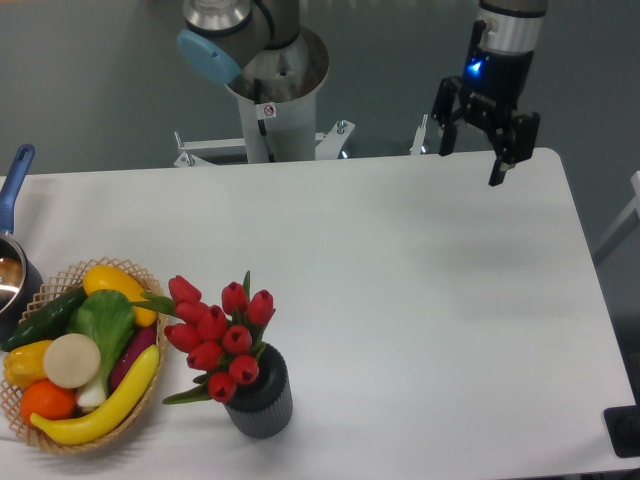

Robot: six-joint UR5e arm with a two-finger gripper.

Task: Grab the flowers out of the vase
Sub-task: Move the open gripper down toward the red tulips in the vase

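Flowers (222,335) in vase (261,398); hand (468,166) well apart, spread

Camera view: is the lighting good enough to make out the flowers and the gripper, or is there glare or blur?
Camera view: even, soft light, no glare on the table; flowers and vase look sharp, casting only faint shadows. The gripper is slightly soft against the dark floor, with a blue light glowing above it, but its open fingers are readable.

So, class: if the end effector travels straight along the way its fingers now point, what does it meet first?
Probably the bare white table near its far right corner. The end effector points downward, open; depth is unclear.
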